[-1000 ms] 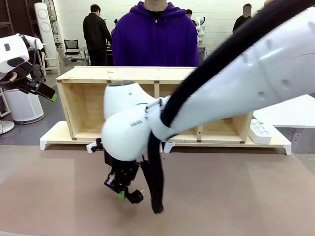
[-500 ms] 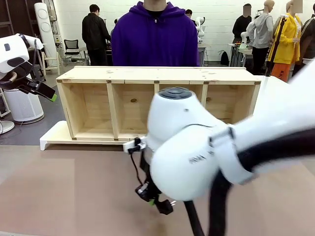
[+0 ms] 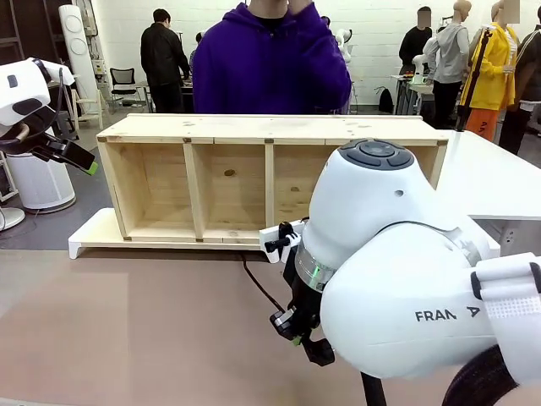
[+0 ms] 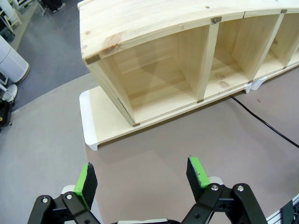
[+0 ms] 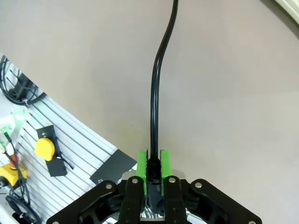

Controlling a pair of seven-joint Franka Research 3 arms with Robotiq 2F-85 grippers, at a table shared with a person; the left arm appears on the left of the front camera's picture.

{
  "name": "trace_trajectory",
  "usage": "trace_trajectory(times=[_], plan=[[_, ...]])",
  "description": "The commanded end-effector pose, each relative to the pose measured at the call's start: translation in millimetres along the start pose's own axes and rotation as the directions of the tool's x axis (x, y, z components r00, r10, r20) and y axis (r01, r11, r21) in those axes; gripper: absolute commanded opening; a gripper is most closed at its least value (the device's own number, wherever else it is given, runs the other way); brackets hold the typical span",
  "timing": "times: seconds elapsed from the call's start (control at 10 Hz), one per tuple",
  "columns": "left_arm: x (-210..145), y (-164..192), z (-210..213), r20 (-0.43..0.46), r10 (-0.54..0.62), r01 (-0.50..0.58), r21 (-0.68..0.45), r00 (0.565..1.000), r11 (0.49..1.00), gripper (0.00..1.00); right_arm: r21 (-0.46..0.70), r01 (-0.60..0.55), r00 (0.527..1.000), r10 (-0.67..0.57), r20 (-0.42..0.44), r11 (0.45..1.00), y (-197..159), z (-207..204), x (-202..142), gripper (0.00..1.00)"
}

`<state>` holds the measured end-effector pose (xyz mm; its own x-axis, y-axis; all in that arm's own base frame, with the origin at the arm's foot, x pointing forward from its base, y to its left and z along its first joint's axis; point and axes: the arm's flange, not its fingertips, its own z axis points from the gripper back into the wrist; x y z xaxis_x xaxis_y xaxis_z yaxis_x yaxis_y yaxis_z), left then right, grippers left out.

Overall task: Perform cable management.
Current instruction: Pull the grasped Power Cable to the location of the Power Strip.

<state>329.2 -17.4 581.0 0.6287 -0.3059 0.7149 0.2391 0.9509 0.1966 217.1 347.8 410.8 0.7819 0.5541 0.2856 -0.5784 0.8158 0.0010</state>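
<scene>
We see the brown table (image 3: 101, 338) spreading across the foreground, and on its far part the long wooden shelf (image 3: 211, 127), its open compartments facing us, resting on a pale board (image 4: 88, 126) with white feet. Behind the shelf stands a person (image 3: 266, 72) in a purple hoodie. Our right arm (image 3: 406, 279) bulks large at front right, reaching down over the table. Our left gripper (image 4: 142, 175) hangs high at the left, its green pads wide apart with nothing between them. Our right gripper (image 5: 153, 163) is clamped tight on the cable (image 5: 156, 84), which runs from the pads across the table top to the shelf's foot
</scene>
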Motion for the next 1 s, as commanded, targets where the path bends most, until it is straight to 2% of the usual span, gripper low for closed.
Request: trace_trajectory(times=[0.0, 0.5, 0.9], plan=[[-1, 1, 0, 0.0, 0.002, -0.002, 0.002, 1.0, 1.0, 1.0, 0.006, -0.018, 1.0, 0.018, -0.018, 1.0, 1, -8, 1, 0.15], [-1, 1, 0, 0.0, 0.002, -0.002, 0.002, 1.0, 1.0, 1.0, 0.001, -0.004, 1.0, 0.004, -0.015, 1.0, 0, -6, 0, 0.15], [-1, 1, 0, 0.0, 0.002, -0.002, 0.002, 1.0, 1.0, 1.0, 0.035, 0.175, 0.983, -0.177, 0.04, 0.984, -50, 32, -70, 0.15]])
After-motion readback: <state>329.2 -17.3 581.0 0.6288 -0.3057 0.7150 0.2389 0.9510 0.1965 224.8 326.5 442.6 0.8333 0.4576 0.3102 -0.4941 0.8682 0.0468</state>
